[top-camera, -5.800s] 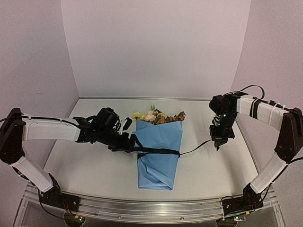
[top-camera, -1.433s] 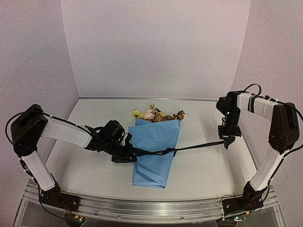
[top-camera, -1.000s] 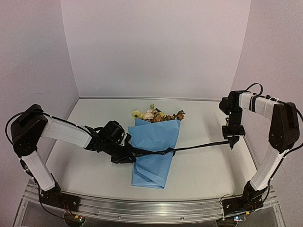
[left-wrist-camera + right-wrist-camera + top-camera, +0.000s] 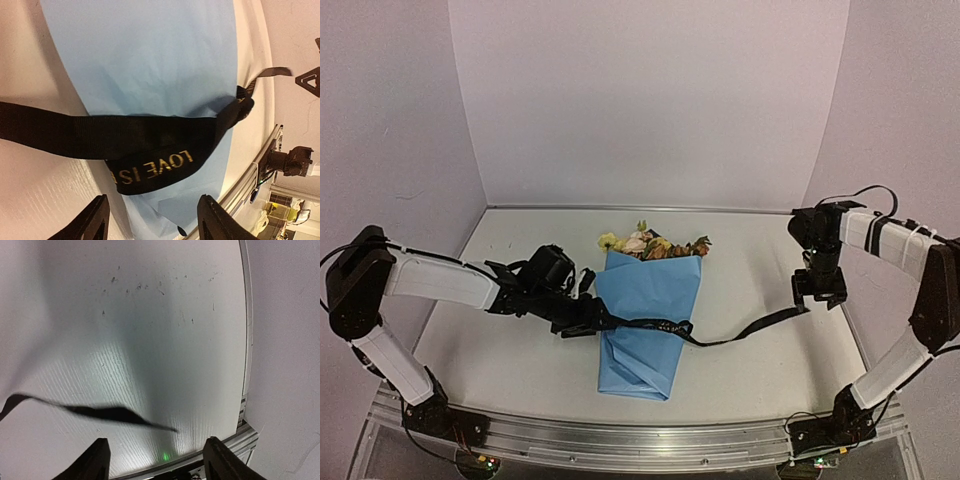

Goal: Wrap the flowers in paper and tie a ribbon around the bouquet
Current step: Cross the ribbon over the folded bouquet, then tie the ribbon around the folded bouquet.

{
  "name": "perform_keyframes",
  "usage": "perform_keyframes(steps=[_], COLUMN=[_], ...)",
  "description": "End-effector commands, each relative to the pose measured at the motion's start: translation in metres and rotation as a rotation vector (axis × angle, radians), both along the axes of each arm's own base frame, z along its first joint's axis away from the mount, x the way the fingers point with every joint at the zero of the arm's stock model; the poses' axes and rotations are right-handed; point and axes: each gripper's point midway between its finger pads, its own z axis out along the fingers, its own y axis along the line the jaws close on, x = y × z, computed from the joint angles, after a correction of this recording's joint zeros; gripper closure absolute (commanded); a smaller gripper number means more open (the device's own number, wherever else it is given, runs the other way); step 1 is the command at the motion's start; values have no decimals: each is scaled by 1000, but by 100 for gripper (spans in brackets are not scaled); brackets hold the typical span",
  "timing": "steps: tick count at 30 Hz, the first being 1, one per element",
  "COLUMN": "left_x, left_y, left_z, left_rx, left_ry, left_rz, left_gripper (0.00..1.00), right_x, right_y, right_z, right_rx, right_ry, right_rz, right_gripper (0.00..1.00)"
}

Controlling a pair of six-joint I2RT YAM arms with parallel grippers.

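The bouquet lies mid-table: a light-blue paper point(image 4: 655, 295) cone with the yellow, pink and orange flowers point(image 4: 650, 243) showing at its far rim. The black ribbon point(image 4: 665, 327) crosses its waist, and one tail runs slack to the right over the table. My left gripper point(image 4: 592, 322) sits at the cone's left edge. In the left wrist view it point(image 4: 152, 220) is open, and the ribbon point(image 4: 150, 170) with gold lettering lies on the paper point(image 4: 150, 60) just ahead of its fingers. My right gripper point(image 4: 820, 295) hangs open above the tail's end; in its wrist view it point(image 4: 157, 460) holds nothing and the ribbon point(image 4: 100, 412) is falling below.
An aluminium rail point(image 4: 640, 440) runs along the table's near edge and also shows in the right wrist view as the rail point(image 4: 240, 437). Pale walls close in the back and both sides. The right arm stands close to the right wall.
Both grippers have opened and let go of the ribbon. The right tail, taut a second ago, has gone slack and is still falling.
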Motion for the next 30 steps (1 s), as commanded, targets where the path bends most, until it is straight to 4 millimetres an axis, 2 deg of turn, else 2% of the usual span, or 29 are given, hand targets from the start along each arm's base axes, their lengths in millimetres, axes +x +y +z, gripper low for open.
perform_keyframes(steps=[1, 5, 8, 11, 13, 15, 17, 18, 21, 24, 27, 30], left_x=[4, 5, 12, 27, 36, 43, 51, 56, 64, 70, 73, 77], left_y=[0, 2, 11, 29, 37, 44, 50, 52, 53, 57, 53, 50], left_z=[31, 42, 54, 60, 67, 69, 65, 63, 66, 75, 86, 85], left_rx=[-50, -48, -21, 87, 139, 199, 290, 333, 414, 454, 443, 464], left_ry=[-84, -117, -183, -276, -350, -406, -458, -481, -586, -724, -850, -906], left_rz=[-12, -16, 1, 16, 12, -5, -49, -66, -148, -203, -251, -297], left_gripper=[35, 33, 32, 29, 27, 26, 27, 29, 30, 30, 29, 29], right_x=[13, 12, 12, 20, 22, 25, 27, 31, 26, 8, -2, -6], right_y=[-1, -17, -1, 32, 55, 75, 107, 125, 167, 205, 232, 254], right_z=[12, 21, 20, 14, 15, 19, 13, 7, -14, -33, -44, -51], right_rx=[-25, -81, 30, 224, 292, 224, 216, 253, 382, 378, 340, 343], right_ry=[-112, -145, -189, -233, -237, -280, -346, -401, -483, -516, -531, -575], right_rz=[36, -10, 1, 2, 40, 249, 477, 553, 729, 1046, 1231, 1302], right_gripper=[25, 3, 2, 2, 2, 2, 2, 2, 2, 2, 2, 4])
